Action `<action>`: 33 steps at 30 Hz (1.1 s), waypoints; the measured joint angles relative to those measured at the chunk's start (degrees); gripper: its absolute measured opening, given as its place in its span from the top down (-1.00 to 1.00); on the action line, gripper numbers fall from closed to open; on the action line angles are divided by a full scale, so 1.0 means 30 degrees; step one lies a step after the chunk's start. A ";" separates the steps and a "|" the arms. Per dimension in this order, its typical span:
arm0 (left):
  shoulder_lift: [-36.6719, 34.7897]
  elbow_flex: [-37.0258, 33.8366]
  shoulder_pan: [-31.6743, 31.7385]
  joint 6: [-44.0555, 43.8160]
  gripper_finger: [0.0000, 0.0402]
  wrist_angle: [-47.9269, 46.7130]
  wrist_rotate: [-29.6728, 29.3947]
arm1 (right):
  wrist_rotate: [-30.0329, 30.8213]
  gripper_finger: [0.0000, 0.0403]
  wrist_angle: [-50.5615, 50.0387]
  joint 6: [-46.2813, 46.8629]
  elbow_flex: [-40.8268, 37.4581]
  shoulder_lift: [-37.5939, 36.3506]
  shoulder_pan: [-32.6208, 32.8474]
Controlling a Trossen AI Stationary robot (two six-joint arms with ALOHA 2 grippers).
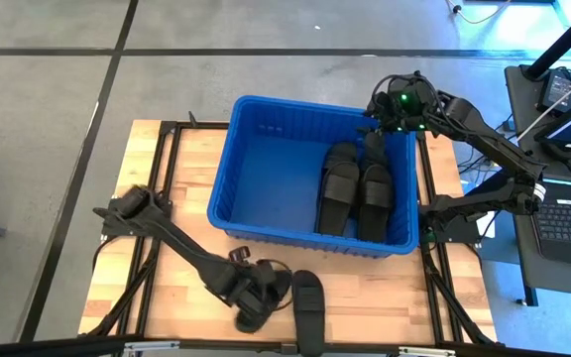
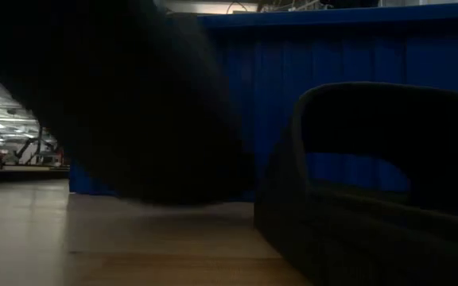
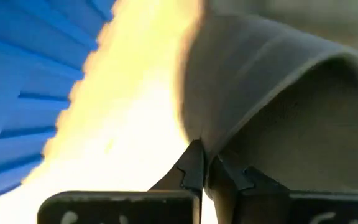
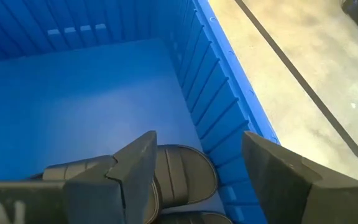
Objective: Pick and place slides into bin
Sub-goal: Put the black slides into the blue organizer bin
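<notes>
High view: left gripper [image 1: 254,300] clamped on slide [image 1: 249,307] at bench [image 1: 385,288] front edge — second slide [image 1: 307,307] beside it. Right gripper [image 1: 380,119] parted, empty, above bin [image 1: 266,169] — three slides [image 1: 355,188] inside.

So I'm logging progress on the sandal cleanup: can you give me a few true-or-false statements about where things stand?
1. The blue bin already holds sandals. True.
2. The left gripper is wide open above the bin. False: it is shut on a sandal's strap near the table's front edge.
3. One sandal lies on the table beside the left gripper. True.
4. The right gripper grips a sandal. False: it is open over the bin, holding nothing.
</notes>
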 joint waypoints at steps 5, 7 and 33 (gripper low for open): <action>-0.3280 0.0007 0.0443 -0.0079 0.98 0.1012 0.2500 | 0.0004 -0.17 0.0001 -0.0034 0.0000 0.0000 0.0000; -0.4608 0.0007 0.0692 -0.0144 0.98 0.2032 0.2875 | -0.0001 -0.17 0.0001 -0.0034 0.0000 0.0000 0.0000; -0.8109 0.0022 1.3627 1.3193 0.99 -0.0530 -0.8915 | 0.0057 -0.17 0.0016 0.2367 0.0000 0.0000 0.0007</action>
